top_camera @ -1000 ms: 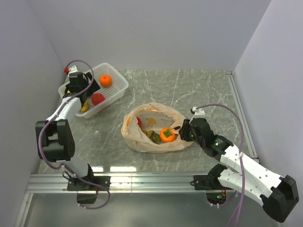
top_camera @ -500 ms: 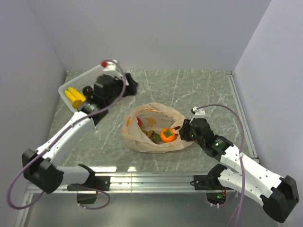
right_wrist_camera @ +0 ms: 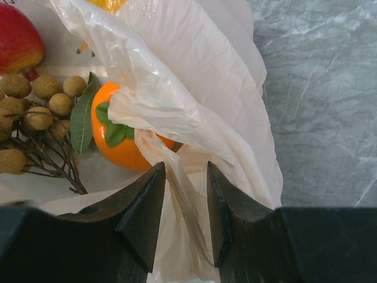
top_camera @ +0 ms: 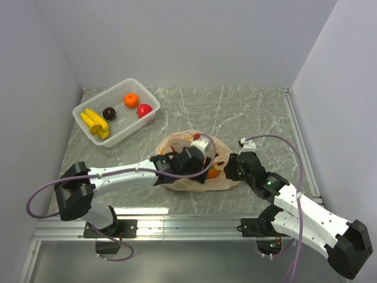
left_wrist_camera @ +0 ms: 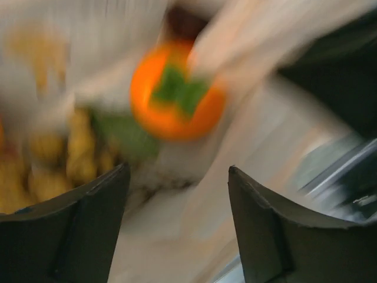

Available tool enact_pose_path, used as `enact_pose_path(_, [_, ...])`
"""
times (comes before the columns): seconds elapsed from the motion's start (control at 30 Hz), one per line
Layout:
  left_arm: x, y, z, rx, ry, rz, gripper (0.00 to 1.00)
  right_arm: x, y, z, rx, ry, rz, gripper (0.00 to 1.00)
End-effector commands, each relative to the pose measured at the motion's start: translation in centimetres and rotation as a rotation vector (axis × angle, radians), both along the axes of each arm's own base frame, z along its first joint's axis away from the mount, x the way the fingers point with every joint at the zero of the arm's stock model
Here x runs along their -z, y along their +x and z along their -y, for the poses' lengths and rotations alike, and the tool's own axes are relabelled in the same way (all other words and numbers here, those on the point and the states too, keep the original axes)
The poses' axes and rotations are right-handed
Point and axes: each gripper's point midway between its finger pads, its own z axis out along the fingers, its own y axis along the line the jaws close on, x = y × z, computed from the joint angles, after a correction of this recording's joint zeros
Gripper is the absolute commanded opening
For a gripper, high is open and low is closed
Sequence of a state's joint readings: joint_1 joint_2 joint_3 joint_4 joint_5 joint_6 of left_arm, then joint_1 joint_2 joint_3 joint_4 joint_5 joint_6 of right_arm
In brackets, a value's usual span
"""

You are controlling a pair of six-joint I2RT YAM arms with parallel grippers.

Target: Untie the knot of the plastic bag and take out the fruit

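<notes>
The peach plastic bag (top_camera: 172, 145) lies open in the middle of the table; no knot shows. Inside are an orange persimmon (right_wrist_camera: 121, 144), a bunch of small brown balls (right_wrist_camera: 35, 109) and a red fruit (right_wrist_camera: 16, 36). My left gripper (top_camera: 206, 168) is open and empty over the bag's mouth. In its blurred wrist view the gripper (left_wrist_camera: 177, 177) hangs just short of the persimmon (left_wrist_camera: 177, 97), with the brown balls (left_wrist_camera: 70, 162) to the left. My right gripper (top_camera: 227, 167) is part open around a fold of the bag's right edge (right_wrist_camera: 188, 194), beside the persimmon.
A white mesh basket (top_camera: 150, 115) stands at the back left with bananas (top_camera: 94, 121), a dark brown fruit (top_camera: 109, 113), a tangerine (top_camera: 131, 100) and a red apple (top_camera: 144, 110). Walls close in left, right and behind.
My left arm has swung from the basket across to the bag, its gripper now over the bag's mouth. A red apple stays in the basket. The right arm has not moved.
</notes>
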State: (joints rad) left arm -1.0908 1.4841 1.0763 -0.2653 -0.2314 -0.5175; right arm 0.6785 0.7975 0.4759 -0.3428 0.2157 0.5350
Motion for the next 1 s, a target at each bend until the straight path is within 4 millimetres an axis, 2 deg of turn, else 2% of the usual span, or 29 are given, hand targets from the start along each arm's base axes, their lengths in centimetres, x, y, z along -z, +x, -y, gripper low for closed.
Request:
enact_pose_path(0.0, [3.4, -2.1, -3.4, -0.143, 0.083, -0.083, 0.72, -0.9, 0.3, -0.5, 0.0, 0.032, 0.034, 0.42])
enact_pose_path(0.03, [5.2, -2.9, -4.7, -0.169, 0.114, -0.107, 0.7, -1.0, 0.3, -0.5, 0.001, 0.034, 0.038, 0.42])
enact_pose_path(0.1, [5.9, -4.8, -5.4, -0.217, 0.086, -0.153, 0.67, -0.9, 0.3, -0.4, 0.002, 0.033, 0.039, 0.42])
enact_pose_path(0.13, [7.5, -5.7, -6.5, -0.255, 0.094, -0.189, 0.67, -0.9, 0.3, -0.4, -0.001, 0.031, 0.038, 0.42])
enact_pose_path(0.2, [8.4, -7.1, -7.3, -0.268, 0.085, -0.222, 0.65, -0.8, 0.3, -0.5, -0.001, 0.031, 0.036, 0.42])
enact_pose_path(0.23, [9.7, -7.8, -8.4, -0.293, 0.093, -0.256, 0.65, -0.6, 0.3, -0.6, -0.006, 0.031, 0.031, 0.42])
enact_pose_path(0.3, [10.8, -8.5, -9.4, -0.311, 0.107, -0.272, 0.65, -0.5, 0.4, -0.7, -0.008, 0.032, 0.028, 0.42])
enact_pose_path(0.37, [10.0, -8.3, -9.5, -0.325, 0.087, -0.247, 0.69, -0.4, 0.4, -1.0, -0.015, 0.034, 0.022, 0.42])
enact_pose_path(0.53, [3.9, -5.9, -8.0, -0.374, -0.072, -0.125, 0.89, -1.1, 0.6, -1.4, -0.025, 0.049, 0.038, 0.42])
enact_pose_path(0.63, [1.6, -4.3, -8.3, -0.474, -0.142, -0.068, 0.92, -1.7, 0.6, -1.5, -0.033, 0.052, 0.052, 0.42])
enact_pose_path(0.7, [1.3, -3.2, -9.5, -0.562, -0.135, -0.027, 0.93, -1.9, 0.6, -1.6, -0.039, 0.056, 0.056, 0.42])
enact_pose_path(0.8, [2.1, -2.0, -10.3, -0.643, -0.126, -0.022, 0.93, -2.0, 0.5, -1.9, -0.046, 0.061, 0.06, 0.42])
enact_pose_path(0.97, [5.0, -1.1, -11.0, -0.704, -0.059, -0.033, 0.9, -2.0, 0.3, -2.3, -0.058, 0.066, 0.058, 0.42])
